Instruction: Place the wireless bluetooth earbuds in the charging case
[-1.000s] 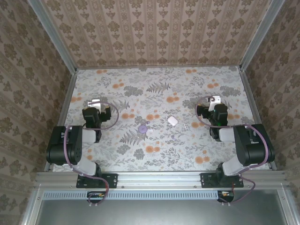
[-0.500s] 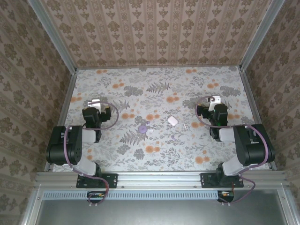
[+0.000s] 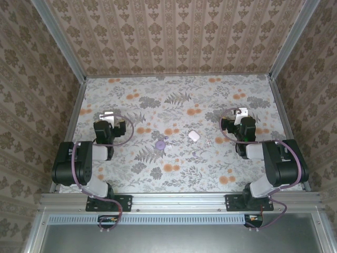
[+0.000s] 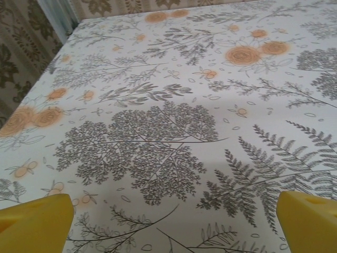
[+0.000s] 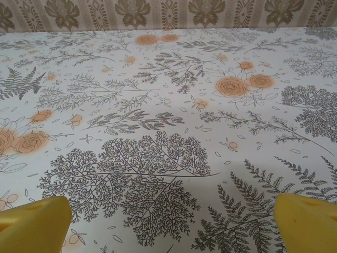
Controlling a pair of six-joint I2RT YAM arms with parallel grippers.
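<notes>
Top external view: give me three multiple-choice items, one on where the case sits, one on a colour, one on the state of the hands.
1. Where is the white charging case? A. against the far wall B. mid-table, between the two arms C. in a hand
2. What colour is the round piece left of the case? A. green B. black C. purple
3. How are the left hand and right hand? A. both open, empty B. both shut C. one holding the case
Answers: 1 B, it lies on the table between the arms; 2 C, it reads purple against the table; 3 A, wrist views show yellow fingertips wide apart, nothing between them.
</notes>
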